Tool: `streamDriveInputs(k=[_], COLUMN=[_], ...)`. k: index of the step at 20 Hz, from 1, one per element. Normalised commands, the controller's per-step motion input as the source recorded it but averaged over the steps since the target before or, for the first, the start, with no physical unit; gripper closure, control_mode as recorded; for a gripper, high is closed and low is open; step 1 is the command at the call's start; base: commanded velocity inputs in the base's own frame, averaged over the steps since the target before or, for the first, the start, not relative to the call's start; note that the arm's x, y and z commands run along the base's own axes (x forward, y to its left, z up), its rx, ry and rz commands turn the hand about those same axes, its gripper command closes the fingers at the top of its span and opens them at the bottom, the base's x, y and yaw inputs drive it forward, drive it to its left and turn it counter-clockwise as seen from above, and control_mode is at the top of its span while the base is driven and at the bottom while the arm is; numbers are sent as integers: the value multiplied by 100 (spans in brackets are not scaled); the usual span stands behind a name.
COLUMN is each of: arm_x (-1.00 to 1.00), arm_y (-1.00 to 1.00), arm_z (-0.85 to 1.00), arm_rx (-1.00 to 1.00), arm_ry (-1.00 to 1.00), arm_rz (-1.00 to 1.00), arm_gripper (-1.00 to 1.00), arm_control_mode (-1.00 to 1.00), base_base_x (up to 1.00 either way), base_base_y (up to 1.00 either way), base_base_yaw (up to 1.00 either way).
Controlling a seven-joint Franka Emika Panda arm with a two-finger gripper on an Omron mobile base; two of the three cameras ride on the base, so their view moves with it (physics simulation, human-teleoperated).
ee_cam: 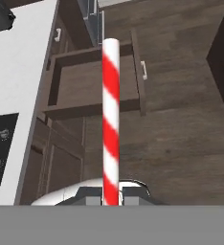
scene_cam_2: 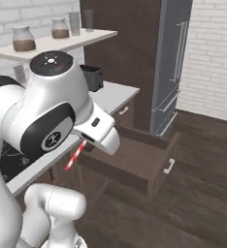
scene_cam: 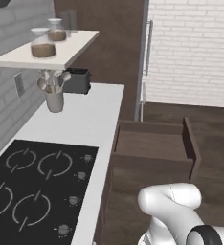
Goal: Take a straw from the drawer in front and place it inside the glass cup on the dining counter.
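The gripper is pinched on the straw, a red-and-white striped stick running from its fingertips toward 12 o'clock in the hand view. Behind it the drawer stands pulled out, its plain brown interior bare. In the right base view the straw slants toward 7 o'clock beneath the arm's wrist.

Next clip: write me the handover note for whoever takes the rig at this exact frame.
Gripper: shut on the straw, a red-and-white striped stick standing straight out from between the fingers.
Drawer: pulled open, interior looks bare.
Done: straw taken out of the drawer and lifted clear of it.
Left: carry the straw to the dining counter and put it in the glass cup; close the drawer only if wanted.
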Motion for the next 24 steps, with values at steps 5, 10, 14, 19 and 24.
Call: streamDriveInputs(k=[5, 10, 14, 19, 24], arm_x=[0, 0, 0, 0, 0], arm_y=[0, 0, 0, 0, 0], arm_z=[0, 0, 0, 0, 0], arm_rx=[0, 0, 0, 0, 0], arm_ry=[0, 0, 0, 0, 0], arm_rz=[0, 0, 0, 0, 0], arm_gripper=[100, 100, 100, 100, 100], arm_control_mode=[100, 100, 100, 100, 100], base_base_x=[-85, -48, -22, -12, 0], base_base_y=[-1, -9, -21, -33, -36], base_base_yaw=[-39, -51, -52, -51, -48])
